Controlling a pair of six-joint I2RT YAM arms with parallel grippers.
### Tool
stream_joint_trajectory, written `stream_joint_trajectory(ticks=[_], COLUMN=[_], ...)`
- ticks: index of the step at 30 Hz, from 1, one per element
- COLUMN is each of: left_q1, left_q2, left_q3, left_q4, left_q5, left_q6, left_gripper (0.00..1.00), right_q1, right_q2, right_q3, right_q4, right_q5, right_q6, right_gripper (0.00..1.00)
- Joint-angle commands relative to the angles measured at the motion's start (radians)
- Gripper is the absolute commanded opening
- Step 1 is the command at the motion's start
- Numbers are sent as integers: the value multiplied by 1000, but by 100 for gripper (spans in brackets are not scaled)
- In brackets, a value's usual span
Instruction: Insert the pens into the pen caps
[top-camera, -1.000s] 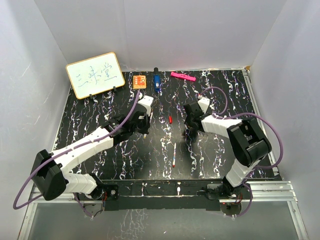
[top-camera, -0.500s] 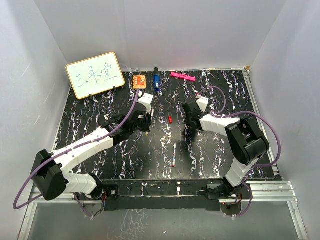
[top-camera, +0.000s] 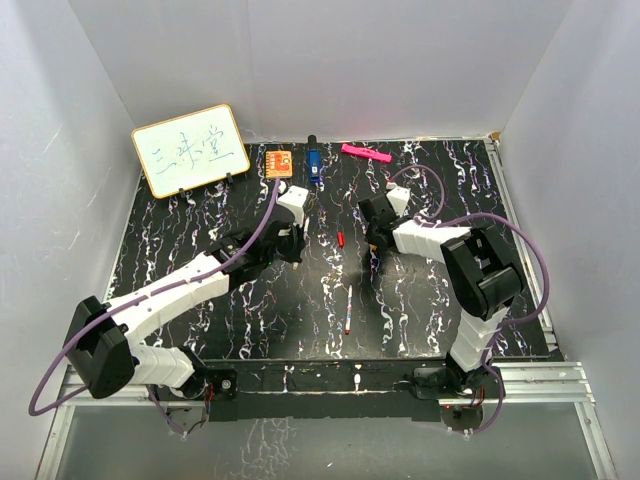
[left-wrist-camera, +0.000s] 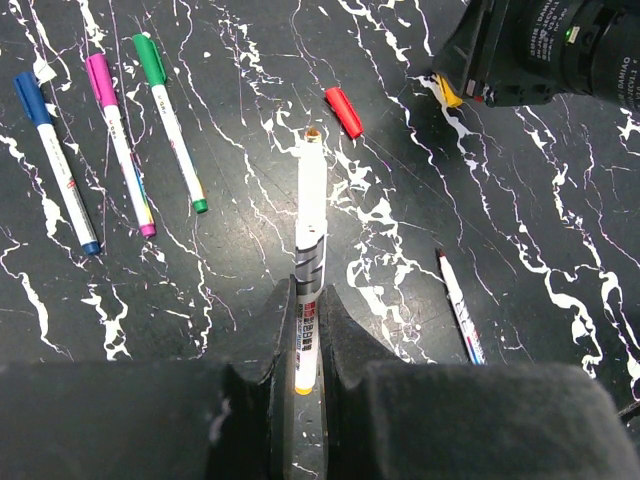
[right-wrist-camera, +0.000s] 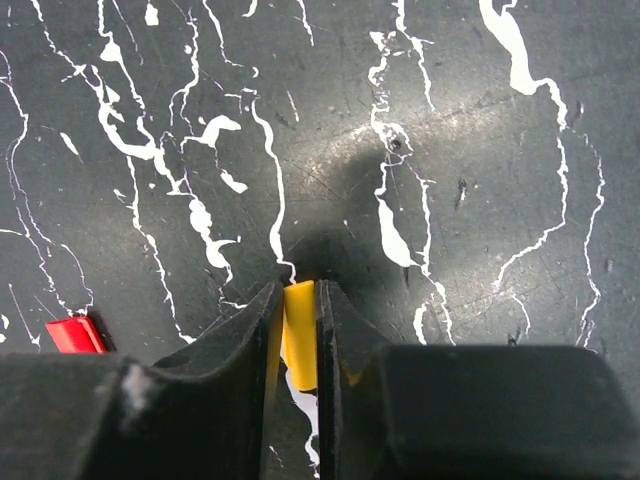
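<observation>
Left wrist view. The left gripper (left-wrist-camera: 308, 300) is clamping the lower barrel of one white pen, the held pen (left-wrist-camera: 311, 215), between nearly closed fingers. The pen's bare tip is pointing up the picture, just beside the red cap (left-wrist-camera: 343, 111) and apart from it.

Five pens are showing. Three are lying side by side well left of the red cap, each wearing a cap: the blue-capped pen (left-wrist-camera: 57, 170), the pink-capped pen (left-wrist-camera: 120, 145) and the green-capped pen (left-wrist-camera: 174, 125). The fifth, the loose pen (left-wrist-camera: 459, 304), is lying uncapped on the table (left-wrist-camera: 560, 250), below and right of the red cap.

Two free caps are showing. The red cap is lying flat on the table. The yellow cap (left-wrist-camera: 447, 92) is sitting right of it, in the right gripper (left-wrist-camera: 452, 88).

Right wrist view. The right gripper (right-wrist-camera: 298, 292) is pinching the yellow cap (right-wrist-camera: 299, 340) between almost shut fingers over the table, with the red cap (right-wrist-camera: 74, 335) lying to the left at the picture's edge.
</observation>
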Motion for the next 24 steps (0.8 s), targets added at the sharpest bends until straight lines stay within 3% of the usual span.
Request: stream_joint_trajectory(ticks=[1,6,24], left_q1=[5,4,6], left_q2=[-20,-14,-14], left_q3=[-8,-2,1], left_q4=[22,10,23], left_q5=[-12,-13,-22], left_q6=[-5,-6,-4], left_gripper=[0,0,0], right_q1=[5,10,72], right_q2=[58,54,85], right_q3=[0,-12,-10], right_q4=[-89,-100,-231], right_q5=[-62,-70,-30], right_q6=[-29,-37,-4], right_gripper=[23,31,27])
